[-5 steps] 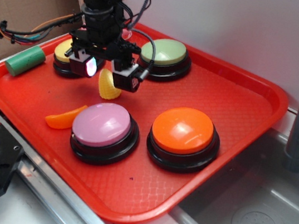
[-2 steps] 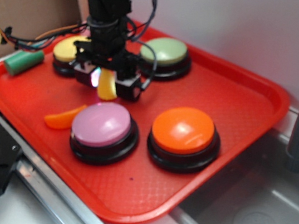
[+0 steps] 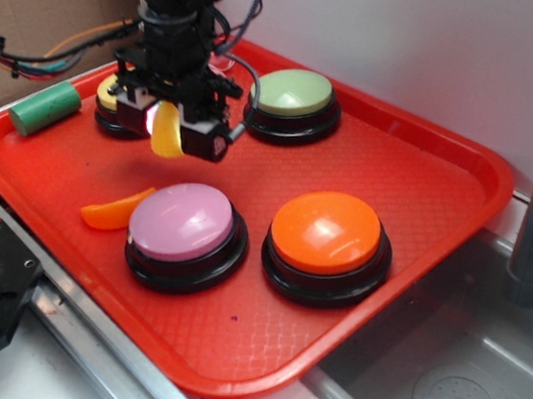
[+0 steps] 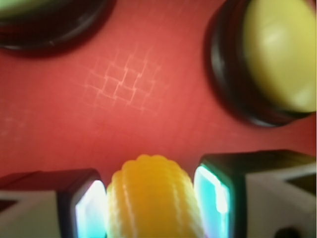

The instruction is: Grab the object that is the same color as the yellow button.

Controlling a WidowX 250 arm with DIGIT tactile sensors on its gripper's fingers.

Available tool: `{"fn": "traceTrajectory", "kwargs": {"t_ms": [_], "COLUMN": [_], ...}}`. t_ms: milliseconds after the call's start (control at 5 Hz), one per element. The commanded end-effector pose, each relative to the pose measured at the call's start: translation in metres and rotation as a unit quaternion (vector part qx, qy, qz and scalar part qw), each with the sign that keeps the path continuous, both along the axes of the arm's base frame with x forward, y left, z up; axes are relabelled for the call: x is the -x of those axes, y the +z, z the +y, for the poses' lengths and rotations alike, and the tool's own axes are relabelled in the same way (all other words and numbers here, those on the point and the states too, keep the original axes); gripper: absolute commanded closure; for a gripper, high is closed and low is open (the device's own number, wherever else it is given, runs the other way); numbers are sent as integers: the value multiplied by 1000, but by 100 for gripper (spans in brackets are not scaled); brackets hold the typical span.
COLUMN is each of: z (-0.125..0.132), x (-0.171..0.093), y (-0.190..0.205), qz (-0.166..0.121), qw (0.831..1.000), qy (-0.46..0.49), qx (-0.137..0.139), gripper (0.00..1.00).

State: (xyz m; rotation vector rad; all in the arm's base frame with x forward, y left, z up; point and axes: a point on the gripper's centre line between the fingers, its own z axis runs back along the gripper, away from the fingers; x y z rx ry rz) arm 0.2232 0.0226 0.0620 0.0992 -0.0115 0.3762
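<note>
- The red tray [image 3: 432, 164] carries everything and serves as the landmark; it sits beside a sink basin at its right edge.
- On the tray stand four push buttons: the orange button [image 3: 327, 231] and the pink button [image 3: 183, 220] toward its near side, the pale green button [image 3: 292, 93] toward its far side, and the yellow button [image 3: 110, 94] at the far left, partly hidden behind the arm.
- The gripper [image 3: 169, 128] hangs over the tray's far-left part, just right of the yellow button; its jaws are closed on the toy corn.
- The toy corn [image 3: 167, 132], yellow like that button, appears lifted clear of the tray's floor; the wrist view shows it [image 4: 152, 198] pinched between the two pads.
- An orange slice [image 3: 117, 208] lies on the tray just left of the pink button, and a green cylinder [image 3: 44, 107] rests on the tray's left rim.
- Judgement: the grasp looks made and the lift is in hand. The next move calls for keeping a steady squeeze and rising straight, clear of the buttons.
</note>
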Motion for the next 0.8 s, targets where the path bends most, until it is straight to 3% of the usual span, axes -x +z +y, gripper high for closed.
{"fn": "traceTrajectory", "kwargs": {"t_ms": [0,200,400,600], "z": [6,-4,-11,-5], "x": [3,15,19,20], "y": [96,134,144,136], "qz": [-49,-84,-106,-106], "qw": [995,989,987,987], "qy": [-87,-120,-120,-121], "qx": [13,1,-12,-3], "gripper": [100,100,100,100]}}
